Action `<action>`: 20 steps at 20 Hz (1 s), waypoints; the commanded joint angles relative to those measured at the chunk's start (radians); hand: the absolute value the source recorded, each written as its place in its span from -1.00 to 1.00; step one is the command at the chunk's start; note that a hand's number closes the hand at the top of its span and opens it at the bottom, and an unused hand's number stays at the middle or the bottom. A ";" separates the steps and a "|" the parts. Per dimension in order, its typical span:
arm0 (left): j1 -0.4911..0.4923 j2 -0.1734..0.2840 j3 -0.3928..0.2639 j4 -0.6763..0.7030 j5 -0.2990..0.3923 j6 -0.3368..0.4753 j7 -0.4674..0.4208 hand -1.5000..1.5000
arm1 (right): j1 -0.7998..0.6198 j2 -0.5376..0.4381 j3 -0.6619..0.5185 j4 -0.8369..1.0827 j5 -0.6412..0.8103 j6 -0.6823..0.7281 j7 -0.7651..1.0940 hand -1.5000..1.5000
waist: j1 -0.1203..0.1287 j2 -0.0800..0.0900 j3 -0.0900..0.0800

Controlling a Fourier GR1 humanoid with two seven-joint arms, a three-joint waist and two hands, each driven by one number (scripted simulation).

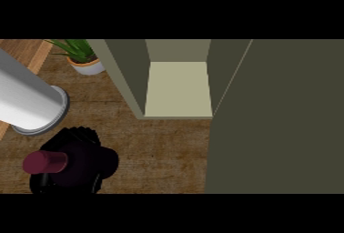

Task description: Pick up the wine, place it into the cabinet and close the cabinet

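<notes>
The left hand (pixel 84 164) is gripping the wine bottle (pixel 46 162), fingers curled round it, low above the counter (pixel 161 145). The cabinet (pixel 178 88) is standing open, its shelf bare; placing and closing are remaining. The right hand is not showing.

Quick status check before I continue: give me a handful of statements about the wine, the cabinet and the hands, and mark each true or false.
1. The cabinet stands open, its pale shelf bare. True.
2. The wine bottle is already on that shelf. False: it is at the lower left over the wooden counter, apart from the cabinet.
3. The left hand is curled round the wine bottle. True.
4. The potted plant sits to the cabinet's right. False: it is to its left, at the view's top.
5. The right hand is pushing the cabinet door. False: no right hand shows.
</notes>
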 commanded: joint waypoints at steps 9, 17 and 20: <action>-0.185 -0.122 -0.181 -0.202 -0.129 0.178 0.355 1.00 | -0.012 -0.005 -0.014 -0.070 -0.056 -0.008 0.035 -1.00 | -0.001 0.002 0.000; -0.369 -0.149 -0.324 -0.169 -0.137 0.426 0.472 1.00 | 0.094 -0.012 -0.070 -0.150 -0.141 0.033 0.017 -1.00 | -0.016 0.000 0.001; -0.437 -0.150 -0.428 -0.042 -0.165 0.562 0.401 1.00 | 0.033 -0.010 -0.038 -0.143 -0.099 0.003 0.058 -1.00 | -0.016 0.002 0.000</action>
